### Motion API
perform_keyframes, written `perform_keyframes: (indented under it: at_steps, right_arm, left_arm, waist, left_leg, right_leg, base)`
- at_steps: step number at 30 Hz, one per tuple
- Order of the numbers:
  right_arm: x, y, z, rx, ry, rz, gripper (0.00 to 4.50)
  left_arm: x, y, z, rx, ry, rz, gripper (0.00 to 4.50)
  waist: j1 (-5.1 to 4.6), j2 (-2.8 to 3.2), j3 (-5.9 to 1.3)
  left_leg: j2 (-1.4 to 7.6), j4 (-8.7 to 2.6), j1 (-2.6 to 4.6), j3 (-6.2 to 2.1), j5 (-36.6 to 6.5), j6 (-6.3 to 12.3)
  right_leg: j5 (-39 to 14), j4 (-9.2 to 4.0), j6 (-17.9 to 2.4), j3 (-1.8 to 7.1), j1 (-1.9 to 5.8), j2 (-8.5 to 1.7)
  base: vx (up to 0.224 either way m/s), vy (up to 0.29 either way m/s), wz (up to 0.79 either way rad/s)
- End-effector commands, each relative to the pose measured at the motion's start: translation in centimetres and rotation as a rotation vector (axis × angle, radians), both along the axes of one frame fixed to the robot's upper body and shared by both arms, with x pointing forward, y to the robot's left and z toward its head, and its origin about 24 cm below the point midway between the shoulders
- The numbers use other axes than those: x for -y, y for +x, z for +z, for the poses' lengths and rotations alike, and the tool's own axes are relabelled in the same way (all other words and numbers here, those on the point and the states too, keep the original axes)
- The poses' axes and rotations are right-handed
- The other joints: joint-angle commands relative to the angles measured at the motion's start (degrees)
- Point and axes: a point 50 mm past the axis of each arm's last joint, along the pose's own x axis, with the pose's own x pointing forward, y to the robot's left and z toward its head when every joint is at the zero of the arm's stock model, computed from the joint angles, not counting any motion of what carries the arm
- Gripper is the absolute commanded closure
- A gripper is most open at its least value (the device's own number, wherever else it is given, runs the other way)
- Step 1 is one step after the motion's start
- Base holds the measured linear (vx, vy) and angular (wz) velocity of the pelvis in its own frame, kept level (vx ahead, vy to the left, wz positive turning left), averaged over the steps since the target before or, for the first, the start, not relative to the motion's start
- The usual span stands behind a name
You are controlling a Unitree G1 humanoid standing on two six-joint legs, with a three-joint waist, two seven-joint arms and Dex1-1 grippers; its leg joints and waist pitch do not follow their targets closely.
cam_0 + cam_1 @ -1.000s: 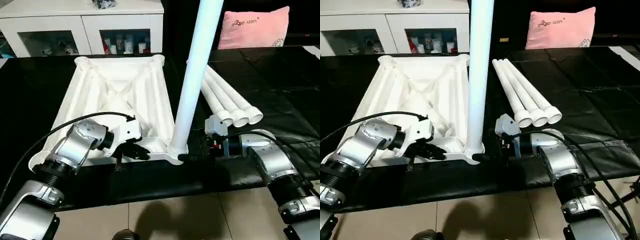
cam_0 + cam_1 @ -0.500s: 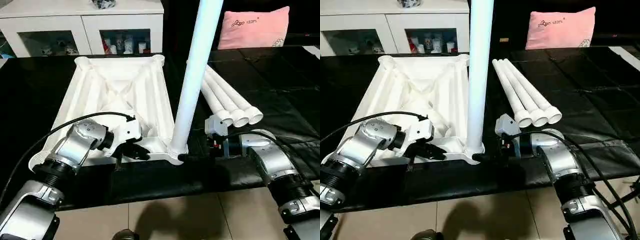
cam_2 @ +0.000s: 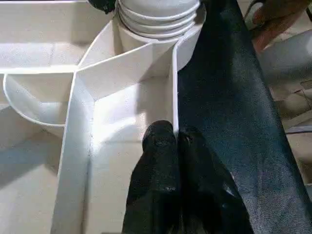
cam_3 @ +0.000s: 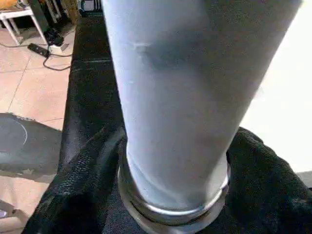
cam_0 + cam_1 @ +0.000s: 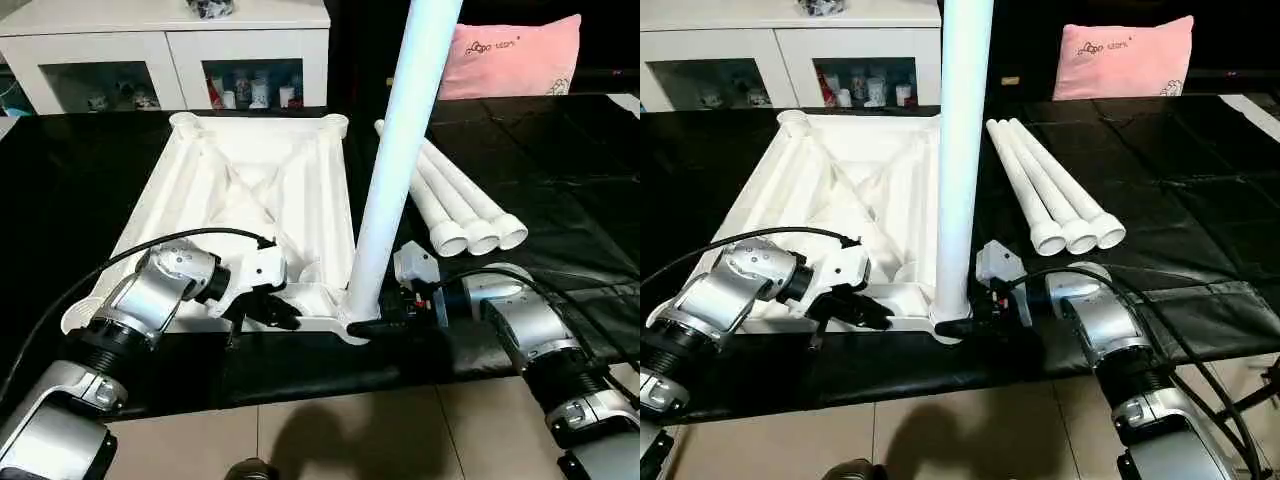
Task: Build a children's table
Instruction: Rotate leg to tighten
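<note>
Partly hidden: upright leg [image 5: 395, 160] top cropped, base behind right fingers [image 5: 372, 325].

Black-covered table [image 5: 560, 170]: tabletop [image 5: 250, 190] lying underside up, one leg [image 5: 395, 180] upright in its near right corner socket; three loose legs [image 5: 450, 205] side by side beside it; pink cushion [image 5: 520, 58] at far edge.

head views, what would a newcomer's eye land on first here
A white leg stands upright in the near corner socket of the upturned tabletop, with the right pincer around its base. The left pincer is shut on the tabletop's near rim. Three spare legs lie side by side to the right.
</note>
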Motion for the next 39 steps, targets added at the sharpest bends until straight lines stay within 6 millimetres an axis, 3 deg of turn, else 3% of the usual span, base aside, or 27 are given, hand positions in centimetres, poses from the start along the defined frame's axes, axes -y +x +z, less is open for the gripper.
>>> perform_keyframes:
  at_steps: [1, 12, 15, 16, 19, 20, 21, 22, 25, 26, 27, 28, 34, 36, 39]
  right_arm:
    - [-0.3, -0.1, 0.0, -0.011, -0.007, 0.038, 1.53]
    - [-0.4, -0.8, -0.9, -0.050, -0.003, 0.026, 1.82]
    - [-1.5, 0.1, -2.5, -0.055, -0.019, -0.207, 1.82]
    - [-1.5, 0.1, -2.5, -0.055, -0.019, -0.207, 1.83]
    - [-2.5, 0.8, -3.0, -0.070, -0.001, -0.336, 1.83]
    - [-4.1, 1.6, -3.4, -0.097, 0.026, -0.472, 1.83]
    - [-4.2, 1.6, -3.4, -0.098, 0.027, -0.480, 1.83]
    - [-5.6, 2.3, -3.8, -0.123, 0.022, -0.586, 1.83]
    - [-6.5, 2.6, -4.0, -0.135, 0.002, -0.646, 1.83]
    - [-7.1, 2.7, -4.2, -0.137, -0.015, -0.676, 1.83]
    - [-7.9, 2.9, -4.3, -0.134, -0.037, -0.713, 1.83]
    - [-8.3, 3.0, -4.3, -0.131, -0.047, -0.728, 1.83]
    - [-8.0, 3.6, -3.7, -0.141, 0.008, -0.771, 1.83]
    - [-7.4, 3.9, -3.3, -0.137, 0.046, -0.797, 1.28]
    - [-6.0, 4.4, -2.7, -0.100, 0.089, -0.831, 1.08]
  left_arm:
    - [0.7, 0.4, 1.4, 0.062, -0.008, -0.041, 4.50]
    - [0.4, 0.6, 1.1, 0.058, -0.017, 0.029, 4.50]
    - [0.2, 2.0, 1.7, 0.084, -0.099, 0.280, 4.50]
    - [0.2, 2.0, 1.7, 0.084, -0.099, 0.280, 4.50]
    - [0.3, 2.8, 2.1, 0.097, -0.144, 0.428, 4.50]
    - [0.7, 3.3, 2.7, 0.104, -0.204, 0.555, 4.50]
    - [0.8, 3.3, 2.7, 0.105, -0.208, 0.562, 4.50]
    - [1.3, 3.6, 3.2, 0.124, -0.253, 0.653, 4.50]
    - [1.7, 3.6, 3.3, 0.136, -0.271, 0.704, 4.50]
    - [2.0, 3.5, 3.3, 0.142, -0.273, 0.731, 4.50]
    - [2.7, 3.3, 3.2, 0.155, -0.264, 0.759, 4.50]
    - [3.1, 3.2, 3.0, 0.164, -0.257, 0.768, 4.50]
    - [3.6, 3.4, 2.8, 0.187, -0.229, 0.782, 4.50]
    - [3.5, 3.5, 2.8, 0.194, -0.216, 0.782, 4.50]
    - [3.2, 3.7, 2.8, 0.214, -0.187, 0.793, 4.50]
  waist:
    - [-0.24, -0.04, -4.23]
    - [-0.16, 0.10, -4.24]
    - [-0.46, 0.14, -3.98]
    - [-0.68, 0.09, -3.85]
    - [-1.58, 0.20, -3.51]
    - [-2.12, -0.10, -3.58]
    - [-2.48, 0.08, -3.47]
    - [-2.73, -0.01, -3.52]
    - [-3.46, -0.03, -3.78]
    - [-3.49, -0.19, -3.87]
    - [-3.53, -0.75, -4.01]
    - [-3.60, -0.52, -3.99]
    - [-3.11, 0.08, -4.17]
    - [-3.10, 0.49, -4.12]
    - [-3.03, 0.43, -4.06]
  left_leg:
    - [1.89, -3.79, 1.74, -0.16, -12.0, 2.51]
    - [1.93, -3.80, 1.83, -0.15, -12.2, 2.56]
    - [1.85, -4.07, 1.78, -0.23, -13.8, 1.34]
    - [1.79, -4.17, 1.74, -0.28, -14.6, 0.73]
    - [1.61, -4.61, 1.77, -0.71, -19.3, -1.77]
    - [1.54, -4.64, 1.74, -0.71, -19.7, -2.02]
    - [1.49, -4.67, 1.65, -0.84, -19.6, -2.32]
    - [1.40, -4.65, 1.66, -0.82, -19.6, -2.31]
    - [1.33, -4.30, 1.72, -0.60, -17.6, -1.45]
    - [1.38, -4.19, 1.47, -0.54, -15.8, -0.67]
    - [1.42, -4.11, 1.42, -0.40, -13.5, 0.17]
    - [1.35, -4.09, 1.21, -0.50, -12.4, 0.44]
    - [1.41, -3.92, 1.60, -0.26, -9.9, 2.13]
    - [1.39, -4.02, 1.63, -0.36, -10.9, 1.87]
    - [1.46, -4.16, 1.69, -0.35, -12.8, 1.24]
  right_leg:
    - [-3.2, -3.09, -15.6, 1.54, 2.66, -2.45]
    - [-3.1, -3.08, -15.8, 1.51, 2.59, -2.41]
    - [-5.2, -3.20, -15.6, 1.58, 2.42, -2.47]
    - [-6.6, -3.29, -15.5, 1.64, 2.40, -2.50]
    - [-15.0, -3.91, -13.5, 1.67, 2.33, -2.78]
    - [-15.9, -4.01, -12.8, 1.69, 2.46, -2.67]
    - [-16.0, -4.10, -12.9, 1.74, 2.30, -2.77]
    - [-16.3, -4.18, -12.7, 1.67, 2.35, -2.65]
    - [-13.3, -4.18, -13.2, 1.83, 2.25, -2.60]
    - [-10.6, -3.89, -13.7, 1.86, 2.46, -2.58]
    - [-8.2, -3.73, -14.2, 1.78, 2.59, -2.53]
    - [-7.3, -3.57, -14.4, 1.73, 2.71, -2.58]
    - [-1.8, -3.44, -14.6, 1.54, 2.72, -2.15]
    - [-1.7, -3.44, -14.7, 1.48, 2.77, -2.18]
    - [-3.8, -3.72, -14.3, 1.52, 2.75, -2.31]
  base:
    - [0.000, 0.000, 0.00]
    - [0.000, 0.000, 0.00]
    - [0.000, 0.000, 0.00]
    - [0.000, 0.000, 0.00]
    - [0.000, 0.000, 0.00]
    - [0.000, 0.000, 0.00]
    - [0.000, 0.000, 0.00]
    - [0.000, 0.000, 0.00]
    - [0.000, 0.000, 0.00]
    - [0.000, 0.000, 0.00]
    - [0.000, 0.000, 0.00]
    - [0.000, 0.000, 0.00]
    - [0.000, 0.000, 0.00]
    - [0.000, 0.000, 0.00]
    - [0.000, 0.000, 0.00]
